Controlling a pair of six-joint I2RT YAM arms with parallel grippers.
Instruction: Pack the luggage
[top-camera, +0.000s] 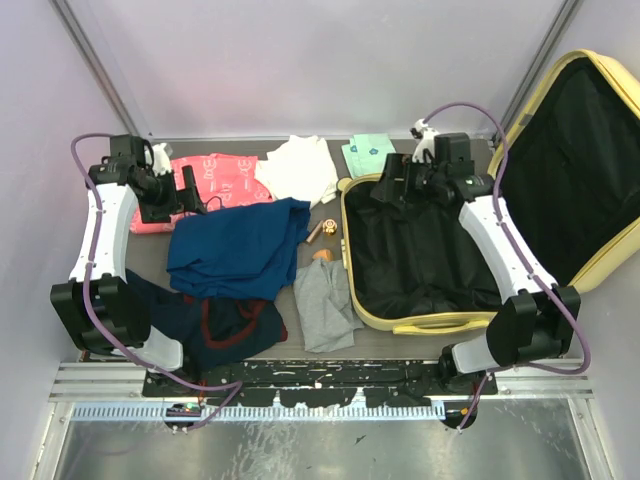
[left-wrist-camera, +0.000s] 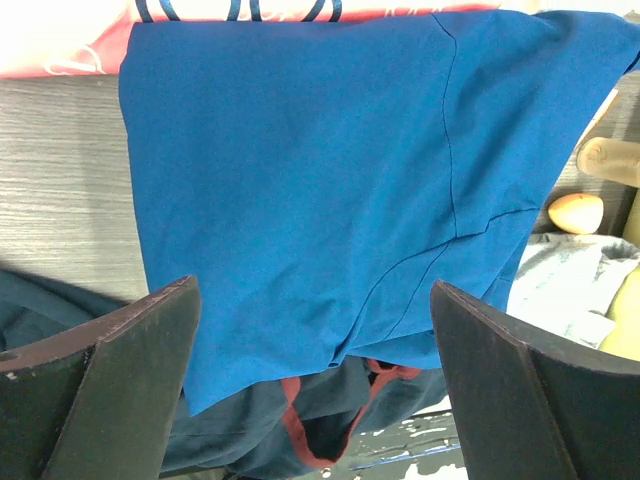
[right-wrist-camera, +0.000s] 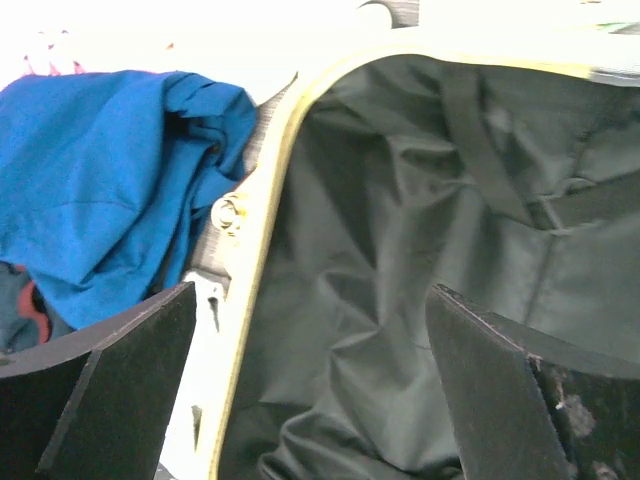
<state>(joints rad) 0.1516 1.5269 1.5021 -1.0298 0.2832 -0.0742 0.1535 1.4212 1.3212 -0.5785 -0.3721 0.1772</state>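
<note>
The lid of the luggage (top-camera: 420, 322) runs off the top view's right edge. The blue shirt (top-camera: 240, 250) and my left arm (top-camera: 105, 225) cover much of a navy garment (top-camera: 235, 330). The little brassy thing (top-camera: 329, 228) beside the luggage is too small to name. The top of my right wrist view is washed out white.

Bright and even in the top view, lit softly from above, with only faint shadows under the clothes on the surface (top-camera: 395, 345). Dull sheen on the metal plate (top-camera: 320, 445) at the near edge. Washed out almost to white along the top of the right wrist view, over the rim of the luggage (right-wrist-camera: 500, 45). Overexposed also on the pink garment (left-wrist-camera: 60, 50) in the left wrist view. Soft focus on the blue shirt (right-wrist-camera: 100, 180) and on the dark fingers (right-wrist-camera: 110, 390) of the right hand (right-wrist-camera: 310, 295).
</note>
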